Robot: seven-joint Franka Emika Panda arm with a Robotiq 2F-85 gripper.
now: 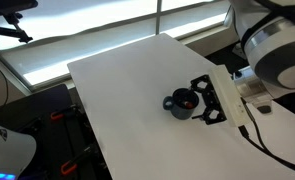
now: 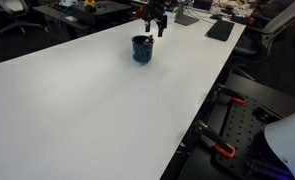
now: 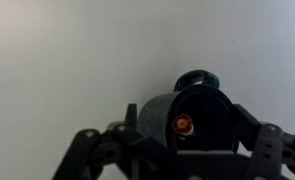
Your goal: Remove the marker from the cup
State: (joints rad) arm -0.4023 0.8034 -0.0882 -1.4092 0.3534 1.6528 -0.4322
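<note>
Standing upright on a broad white rectangular tabletop (image 1: 117, 90) in an exterior view: one small dark blue-grey round mug, the cup (image 1: 179, 104), with its loop handle turned toward the picture's left. The black Robotiq gripper (image 1: 200, 100) sits just beside it, on the side away from the handle, with its jaws spread apart. The white Panda arm (image 1: 272, 50) rises behind. The cup's contents are too small to make out here.

In an exterior view, the cup (image 2: 142, 49) sits near the far end of the tabletop (image 2: 87, 110). The gripper (image 2: 155, 22) is just behind and above it. The marker is a small red-orange spot at the cup's rim.

Wrist view: the cup (image 3: 192, 112) is at low centre, its dark interior facing the camera and its handle on the far side. The thin reddish marker (image 3: 183, 124) is seen end-on as a small orange-red disc, lodged inside the cup. The black fingers (image 3: 97, 148) flank the cup on both sides, released and grasping nothing. Contact with the cup wall cannot be judged.
</note>
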